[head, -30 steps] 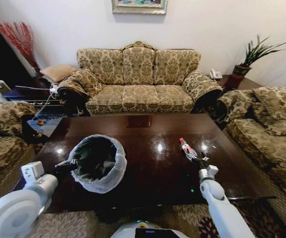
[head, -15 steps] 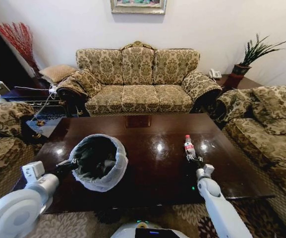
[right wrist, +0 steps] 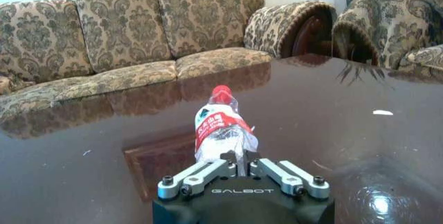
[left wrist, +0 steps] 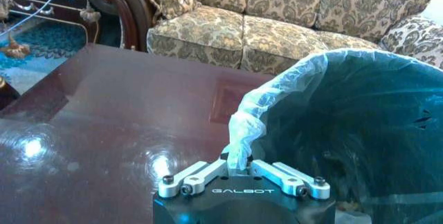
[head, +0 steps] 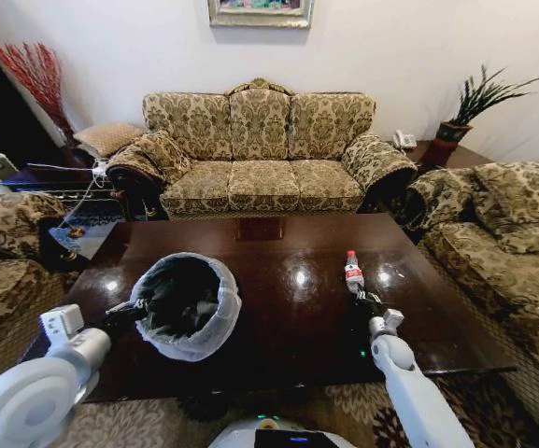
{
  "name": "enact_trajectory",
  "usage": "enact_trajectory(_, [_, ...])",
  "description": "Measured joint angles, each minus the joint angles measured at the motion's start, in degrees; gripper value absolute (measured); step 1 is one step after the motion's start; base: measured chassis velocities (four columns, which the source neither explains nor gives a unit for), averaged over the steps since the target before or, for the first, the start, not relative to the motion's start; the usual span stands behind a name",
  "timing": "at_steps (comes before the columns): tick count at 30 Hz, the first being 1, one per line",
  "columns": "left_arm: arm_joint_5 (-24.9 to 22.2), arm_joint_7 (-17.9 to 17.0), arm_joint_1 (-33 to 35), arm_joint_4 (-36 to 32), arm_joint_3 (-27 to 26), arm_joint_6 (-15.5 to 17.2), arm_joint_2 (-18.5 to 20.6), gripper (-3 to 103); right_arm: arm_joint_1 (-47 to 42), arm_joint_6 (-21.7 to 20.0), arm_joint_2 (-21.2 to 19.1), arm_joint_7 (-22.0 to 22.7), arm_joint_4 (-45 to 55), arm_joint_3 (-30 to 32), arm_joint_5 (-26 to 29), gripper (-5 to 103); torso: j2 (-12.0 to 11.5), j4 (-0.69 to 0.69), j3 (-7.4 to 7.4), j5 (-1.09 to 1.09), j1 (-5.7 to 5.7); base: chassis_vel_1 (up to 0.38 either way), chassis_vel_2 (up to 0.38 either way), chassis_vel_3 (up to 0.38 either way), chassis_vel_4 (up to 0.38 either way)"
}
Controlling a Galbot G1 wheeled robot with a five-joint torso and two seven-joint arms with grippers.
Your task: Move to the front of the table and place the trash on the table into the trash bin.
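A: Where are we in the job?

B: Our right gripper (head: 361,297) is clamped on the crumpled clear plastic bottle with red cap and label (head: 353,271), just above the glossy dark brown table (head: 278,322).

A: And next?

B: Carry it over the round black white-lined trash bin (head: 187,303), whose rim our left gripper (left wrist: 239,169) pinches, beside the bottle.

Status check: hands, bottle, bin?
Right hand shut on bottle, cap toward sofa, above table. Left hand clamped on bin liner rim, bin upright on table. Nothing between them.
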Motion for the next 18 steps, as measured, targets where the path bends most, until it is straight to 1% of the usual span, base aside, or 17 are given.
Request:
enact_trajectory(2, [0.02,0.00,0.19,-0.13,-0.14,-0.01,-0.03,0,-0.23,-0.06,-0.11,-0.11,0.18,0.25,0.64,1,0.00,0.00,0.01,0.00,0.00,0.000,0.000,0.000,0.000])
enact_trajectory(6, [0.02,0.01,0.44,-0.21,-0.25,-0.01,-0.01,0,-0.86,0.12,-0.12,-0.26,1.24,0.49,1.09,1,-0.01,0.00,0.02,0.02,0.00,0.000,0.000,0.000,0.000])
enact_trajectory(7, [0.02,0.01,0.57,-0.21,-0.39,-0.01,0.10,0,-1.44,0.62,-0.12,-0.58,2.86,0.51,1.82,1,-0.02,-0.01,0.03,0.07,0.00,0.000,0.000,0.000,0.000])
enact_trajectory(8, [0.00,0.00,0.72,-0.22,-0.59,-0.01,0.31,0,-1.98,1.66,-0.11,-1.42,5.22,0.53,2.59,1,-0.03,-0.01,0.03,0.08,0.01,0.000,0.000,0.000,0.000])
enact_trajectory(10, [-0.22,-0.06,0.86,-0.23,-0.99,-0.01,0.73,0,-3.05,3.28,0.16,-4.07,10.87,0.73,3.07,0,-0.02,-0.01,0.03,0.00,0.01,0.000,0.000,0.000,0.000])
enact_trajectory(11, [-0.22,-0.06,0.86,-0.23,-0.99,-0.01,0.73,0,-3.05,3.28,0.16,-4.07,10.87,0.73,3.07,0,-0.02,-0.01,0.03,0.00,0.01,0.000,0.000,0.000,0.000])
enact_trajectory(12, [-0.53,-0.21,0.77,-0.20,-1.17,-0.01,1.18,0,-3.54,4.04,0.54,-6.24,16.38,0.15,3.12,0,-0.02,-0.01,0.03,0.00,0.01,0.000,0.000,0.000,0.000])
enact_trajectory(15, [-1.56,-0.75,0.72,-0.21,-1.61,0.11,1.77,0,-3.42,4.87,1.35,-10.38,27.14,-3.24,1.45,0,-0.02,0.00,0.02,-0.03,0.01,0.000,0.000,0.000,0.000])
enact_trajectory(16, [-1.56,-0.75,0.72,-0.21,-1.61,0.11,1.77,0,-3.42,4.87,1.35,-10.38,27.14,-3.24,1.45,0,-0.02,0.00,0.02,-0.03,0.01,0.000,0.000,0.000,0.000])
enact_trajectory(18, [-2.46,-0.98,1.16,-0.40,-2.44,0.32,2.13,0,-3.19,4.88,1.37,-13.97,33.66,-6.44,1.20,0,-0.02,0.01,0.01,-0.03,0.01,0.000,0.000,0.000,0.000])
